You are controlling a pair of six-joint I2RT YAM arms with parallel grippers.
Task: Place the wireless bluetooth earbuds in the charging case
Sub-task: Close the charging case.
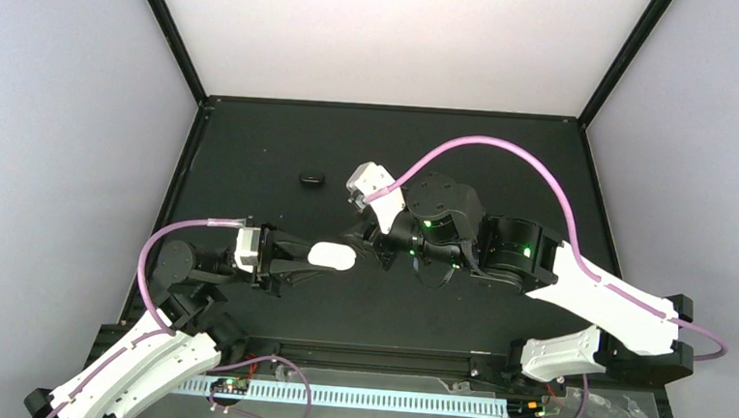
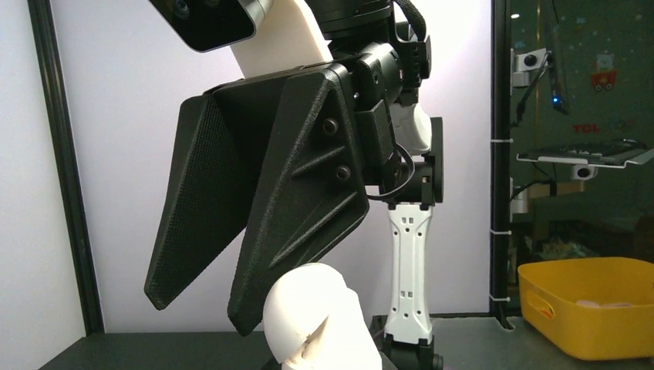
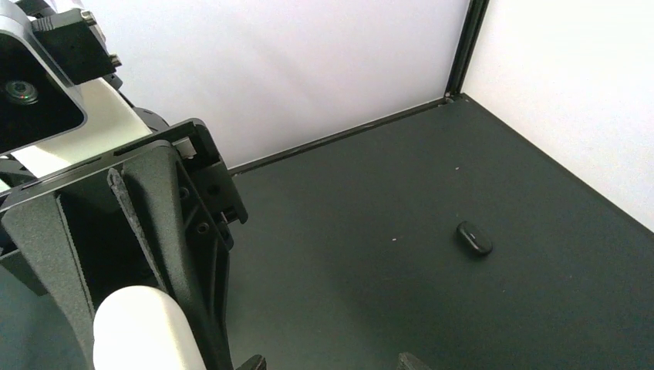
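The white oval charging case (image 1: 331,256) is held above the table in my left gripper (image 1: 309,261), which is shut on its sides. In the right wrist view the left fingers (image 3: 181,254) flank the case (image 3: 143,327). In the left wrist view the case (image 2: 320,320) shows a thin slit along its lid seam. My right gripper (image 1: 362,240) is open and empty, its tips (image 2: 200,308) right beside the top of the case. Only its own tips (image 3: 332,362) show at the bottom edge of the right wrist view. No earbuds are in view.
A small black oval object (image 1: 311,177) lies on the black mat behind the grippers, and it also shows in the right wrist view (image 3: 473,237). White walls and black frame posts enclose the table. A yellow bin (image 2: 594,308) stands beyond the right side.
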